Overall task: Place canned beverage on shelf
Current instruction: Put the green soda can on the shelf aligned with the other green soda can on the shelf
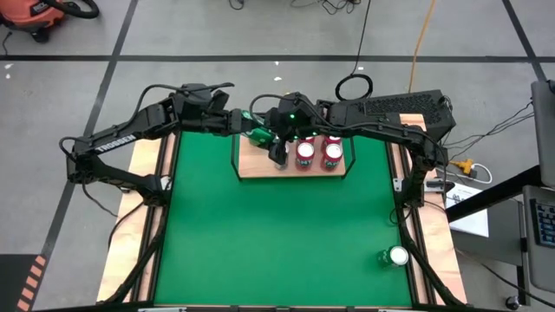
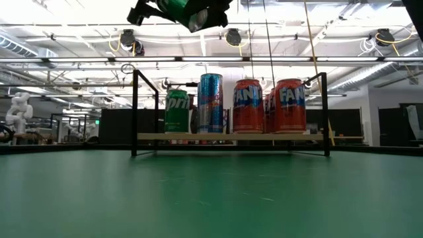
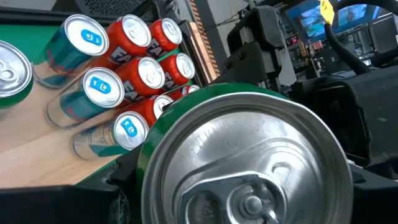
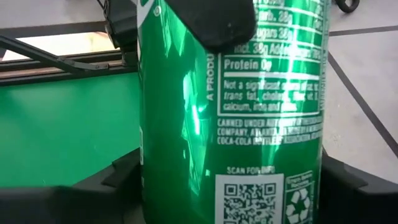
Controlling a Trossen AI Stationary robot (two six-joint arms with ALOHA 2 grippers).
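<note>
Green can in left hand above shelf; right hand half-open around same can, grip unclear

green can, orange cans, green table

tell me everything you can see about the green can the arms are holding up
The green can is shiny aluminium with white nutrition print, a QR code and a recycling mark on its side, and a silver top with an unopened pull tab. It hangs in the air above the shelf, near its left end, touching no other can. The left gripper is opening around it, and the right gripper has a finger on each side of it.
</note>
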